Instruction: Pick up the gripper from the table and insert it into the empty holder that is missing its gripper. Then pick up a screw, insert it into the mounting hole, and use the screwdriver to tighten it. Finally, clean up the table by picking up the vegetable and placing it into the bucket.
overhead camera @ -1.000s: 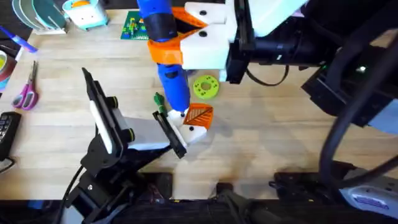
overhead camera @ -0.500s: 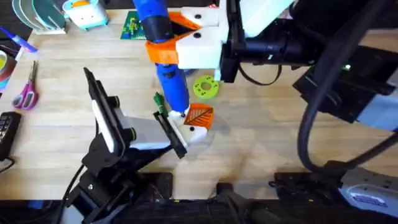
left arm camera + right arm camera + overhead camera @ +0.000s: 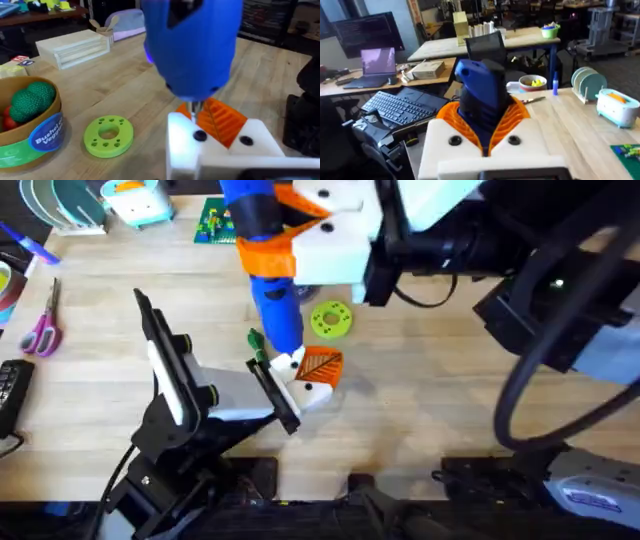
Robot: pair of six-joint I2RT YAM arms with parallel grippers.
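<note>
We see the screwdriver [image 3: 268, 275] held nearly upright by the right gripper [image 3: 300, 240], its 2 white fingers with orange ribbed pads clamped on the blue body. Its long axis leans slightly, the silver tip [image 3: 194, 107] pointing down at a dark hole in the holder [image 3: 305, 390]. The tip seems to sit just above or in that hole; we cannot tell whether it touches.

The orange gripper [image 3: 320, 366] is seated in the holder, ribs up. The holder lies at the left gripper [image 3: 275, 395]; those jaws are closed.

The vegetable [image 3: 256, 342] lies on the table just beside the screwdriver's lower end. The bucket [image 3: 25, 132] stands near a green disc [image 3: 331, 319].

The table [image 3: 430, 390] is pale wood planks. Scissors [image 3: 42, 325] lie at its left edge. Behind, the right wrist view shows desks, a laptop [image 3: 377, 67] and a keyboard [image 3: 402, 107].
</note>
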